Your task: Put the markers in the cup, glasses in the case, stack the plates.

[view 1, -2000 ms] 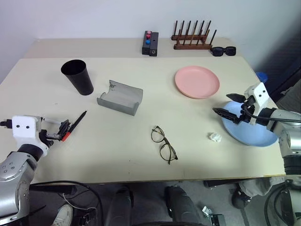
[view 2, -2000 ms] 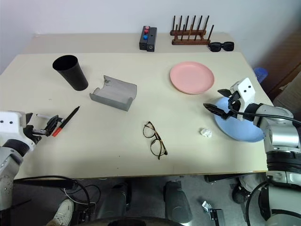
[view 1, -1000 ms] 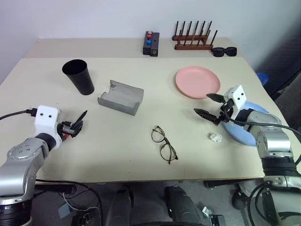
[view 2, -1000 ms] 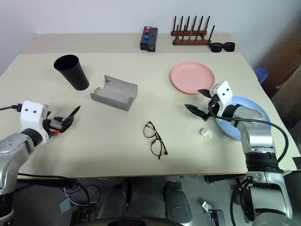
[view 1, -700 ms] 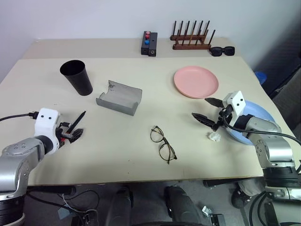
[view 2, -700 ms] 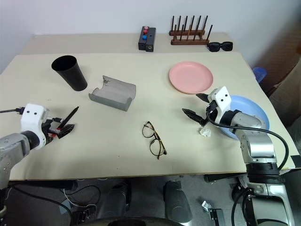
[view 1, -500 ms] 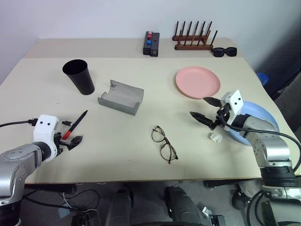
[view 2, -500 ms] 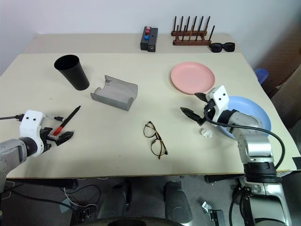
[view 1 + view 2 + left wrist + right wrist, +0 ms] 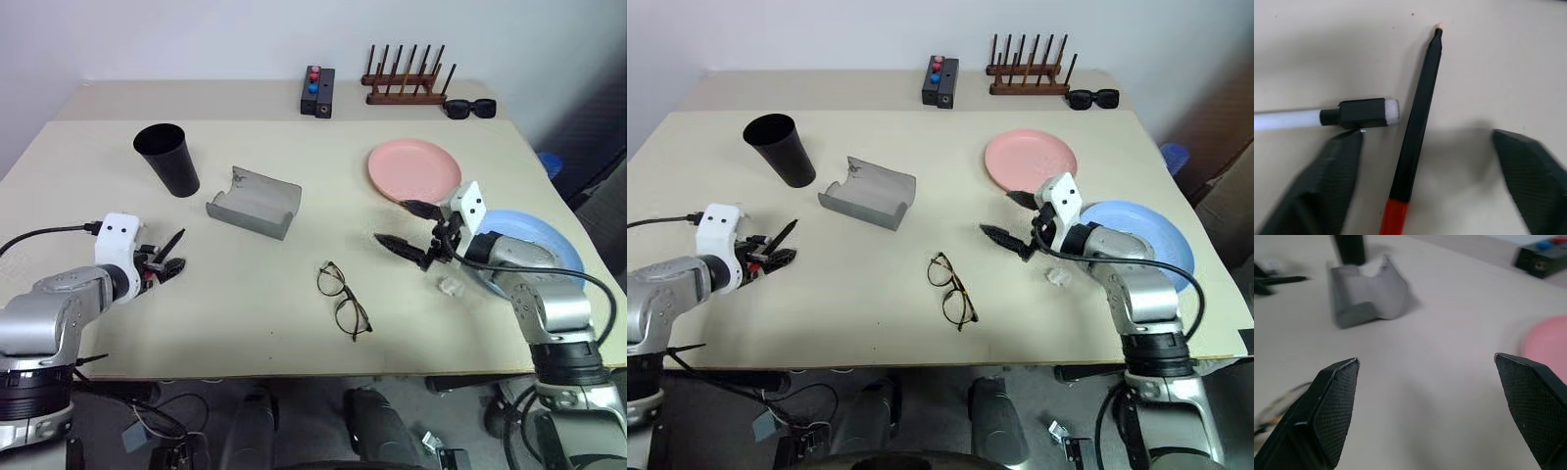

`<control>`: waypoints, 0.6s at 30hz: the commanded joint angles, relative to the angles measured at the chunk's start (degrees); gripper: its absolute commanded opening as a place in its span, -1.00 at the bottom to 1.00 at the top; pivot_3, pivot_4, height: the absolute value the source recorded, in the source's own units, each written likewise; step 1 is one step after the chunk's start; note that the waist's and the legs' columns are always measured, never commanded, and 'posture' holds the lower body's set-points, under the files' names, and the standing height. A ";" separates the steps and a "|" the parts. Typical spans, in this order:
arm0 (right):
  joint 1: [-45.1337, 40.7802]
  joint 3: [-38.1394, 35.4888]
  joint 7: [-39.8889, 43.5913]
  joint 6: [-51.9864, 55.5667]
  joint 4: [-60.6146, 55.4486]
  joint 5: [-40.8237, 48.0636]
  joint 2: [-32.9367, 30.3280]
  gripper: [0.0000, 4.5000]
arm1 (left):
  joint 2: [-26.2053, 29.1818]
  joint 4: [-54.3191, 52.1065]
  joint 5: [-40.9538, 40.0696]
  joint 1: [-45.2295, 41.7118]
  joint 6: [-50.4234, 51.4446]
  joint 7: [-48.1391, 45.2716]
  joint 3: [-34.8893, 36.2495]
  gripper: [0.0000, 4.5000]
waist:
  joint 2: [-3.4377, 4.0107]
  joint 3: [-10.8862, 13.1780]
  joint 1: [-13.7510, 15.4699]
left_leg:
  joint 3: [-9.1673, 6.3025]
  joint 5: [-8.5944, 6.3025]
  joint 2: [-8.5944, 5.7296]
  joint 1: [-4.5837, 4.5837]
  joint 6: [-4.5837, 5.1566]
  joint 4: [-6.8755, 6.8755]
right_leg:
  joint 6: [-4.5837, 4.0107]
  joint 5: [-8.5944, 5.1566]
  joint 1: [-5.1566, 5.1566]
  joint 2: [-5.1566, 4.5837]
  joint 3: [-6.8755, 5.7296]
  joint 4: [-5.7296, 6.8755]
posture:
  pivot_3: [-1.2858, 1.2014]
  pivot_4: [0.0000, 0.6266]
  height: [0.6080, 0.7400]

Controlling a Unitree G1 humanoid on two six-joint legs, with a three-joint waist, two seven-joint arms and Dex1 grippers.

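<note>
A cream bench (image 9: 294, 323) carries every item of the tidy-up, none yet in its place. The light blue plate (image 9: 549, 245) lies near the right edge, with the salmon pink plate (image 9: 414, 171) well apart behind it, unstacked. The grey glasses case (image 9: 253, 203) stands open and empty mid-bench, the black cup (image 9: 167, 160) upright to its left (nothing visible inside it). The wire-frame glasses (image 9: 343, 299) lie folded near the front edge, apart from the case. At the left, the red-ended marker (image 9: 1413, 142) rests flat on the bench between the fingers of the left end effector (image 9: 1425, 181), which straddles it partly open without yet pinching it; a white-barrelled marker (image 9: 1327, 116) lies just beside, its black tip close to one finger. The right end effector (image 9: 402, 227) hovers wide open and empty between the pink plate and the glasses. A small crumpled white scrap (image 9: 451, 286) sits by the blue plate. Judged from this, all three jobs remain, with the marker pick-up apparently first.
</note>
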 commanded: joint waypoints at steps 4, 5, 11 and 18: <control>0.23 3.11 6.68 4.09 -11.11 5.48 -3.82 1.00 | -0.87 0.26 0.51 0.85 -0.74 -0.89 -1.78 -0.67 | -0.01 -0.02 -0.26 | 0.00 0.00 0.00 0.06 0.00 0.02 | -0.02 0.01 0.02 0.00 0.01 0.01 | 0.03 -0.52 1.00; -0.06 3.73 6.91 4.19 -11.68 5.47 -3.79 1.00 | -0.94 0.25 0.60 0.89 -0.76 -0.87 -1.83 -0.90 | -0.01 -0.02 -0.26 | 0.00 0.00 0.00 0.06 0.00 0.02 | -0.02 0.01 0.03 0.00 0.00 0.01 | 0.03 -0.52 1.00; -2.43 7.43 6.30 2.11 -10.46 3.43 -1.44 1.00 | -1.69 -0.46 1.68 1.01 -3.03 0.25 -1.12 -0.99 | 0.00 -0.02 -0.12 | 0.00 0.00 0.00 0.06 0.00 0.03 | -0.03 0.01 0.03 -0.02 0.00 0.00 | 0.03 -0.52 1.00; -4.20 9.00 3.65 -2.47 -6.38 -0.51 2.44 1.00 | -8.51 -2.80 3.22 -4.03 -24.27 6.42 7.96 -0.99 | -0.12 0.01 0.07 | -0.01 0.01 0.00 0.00 -0.01 0.05 | -0.06 0.04 0.02 -0.02 -0.03 -0.02 | 0.03 -0.52 1.00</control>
